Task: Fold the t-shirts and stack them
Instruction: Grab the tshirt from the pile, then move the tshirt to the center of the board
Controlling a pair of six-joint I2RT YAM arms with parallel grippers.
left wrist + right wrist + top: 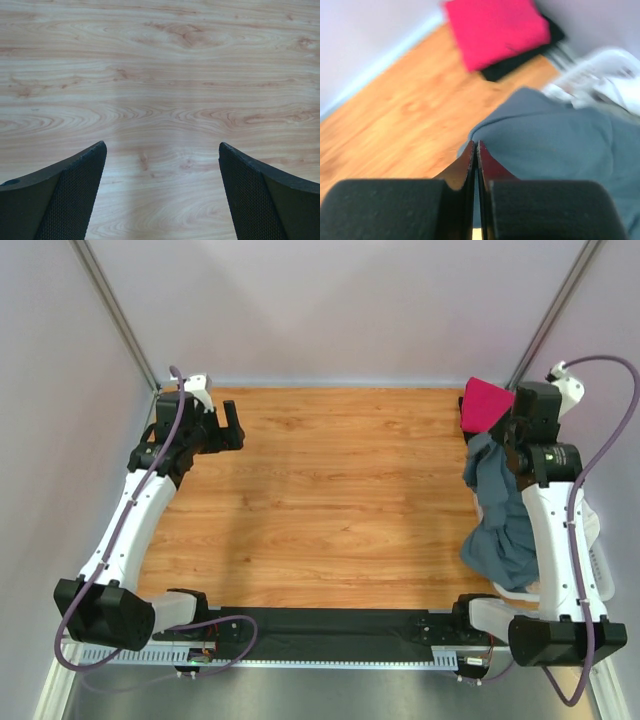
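Here the right pincer (475, 146) clenches the blue-grey t-shirt (545, 145), while the left pincer (162, 145) gapes wide.

A wooden bench (330, 490) with pale, wavy grain fills the middle, closed in by plain lilac-grey walls (340, 300). Metal struts (110, 310) rise at the two far corners. A white lattice basket (603, 565) sits at the bench's right edge, blurred in the right wrist view.

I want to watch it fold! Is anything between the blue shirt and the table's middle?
Nothing I can see. The right fingers pinch the blue shirt at the right edge of the table; the wood beside it is bare. The pink shirt lies in the far corner.
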